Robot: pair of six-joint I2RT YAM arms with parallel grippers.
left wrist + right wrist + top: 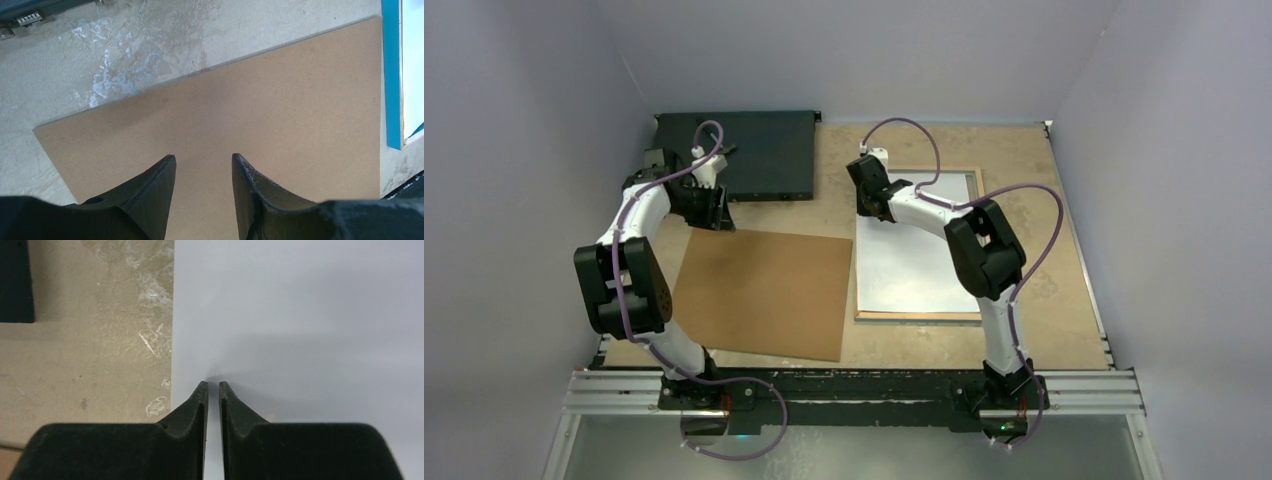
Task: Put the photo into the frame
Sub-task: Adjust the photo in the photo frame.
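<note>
The table carries a brown backing panel and, at its 3 o'clock, the frame. The photo lies on the frame white side up, long axis 12 to 6. Wood shows past every edge but the left, so it probably needs a nudge toward 3 o'clock. The right gripper, the nearer one, sits at the photo's 11 o'clock corner, jaws narrowed to a slit with nothing between. The left gripper is over the panel, jaws half-wide and empty.
</note>
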